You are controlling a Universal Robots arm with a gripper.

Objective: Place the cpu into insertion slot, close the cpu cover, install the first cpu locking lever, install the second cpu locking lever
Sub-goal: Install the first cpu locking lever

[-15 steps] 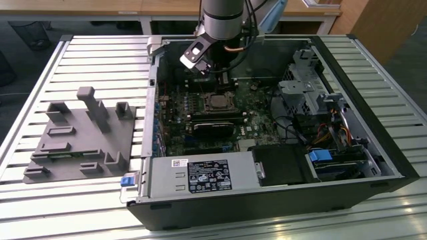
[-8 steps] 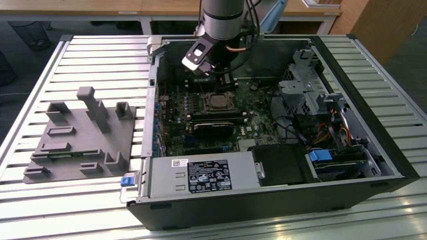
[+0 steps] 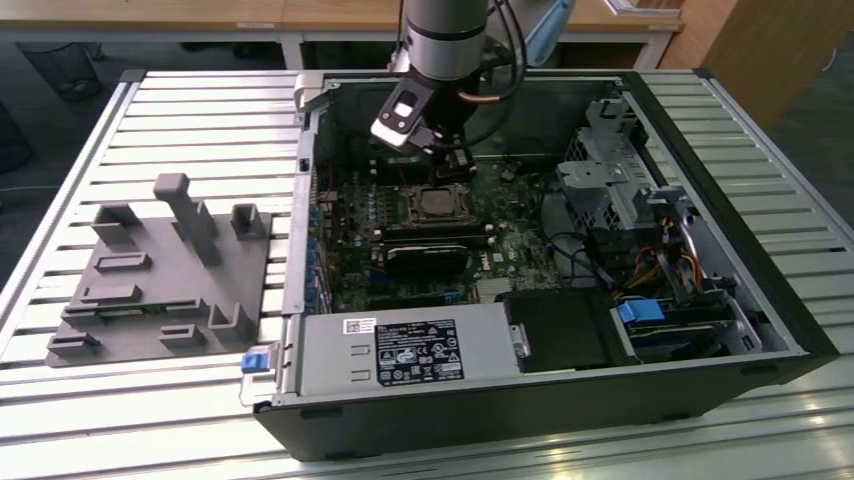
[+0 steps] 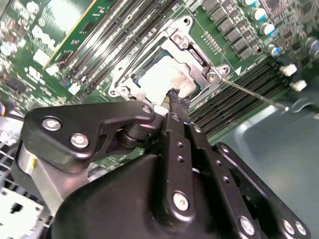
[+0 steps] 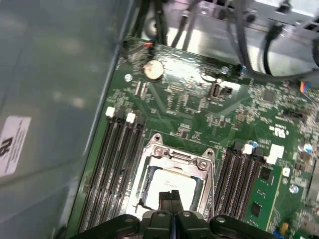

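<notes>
The cpu lies flat in the insertion slot on the green motherboard, its pale metal top showing in both wrist views. The silver cpu cover lies down around the chip, which shows through its square window. A thin metal locking lever sticks out sideways over the memory slots. My gripper hangs just above the near edge of the chip. Its black fingers are shut together with nothing between them.
Long black memory slots flank the socket on both sides. A memory module stands in the slots beside the socket, the power supply is at the case front, and a drive cage with cables is on the exterior view's right. A grey fixture lies outside the case.
</notes>
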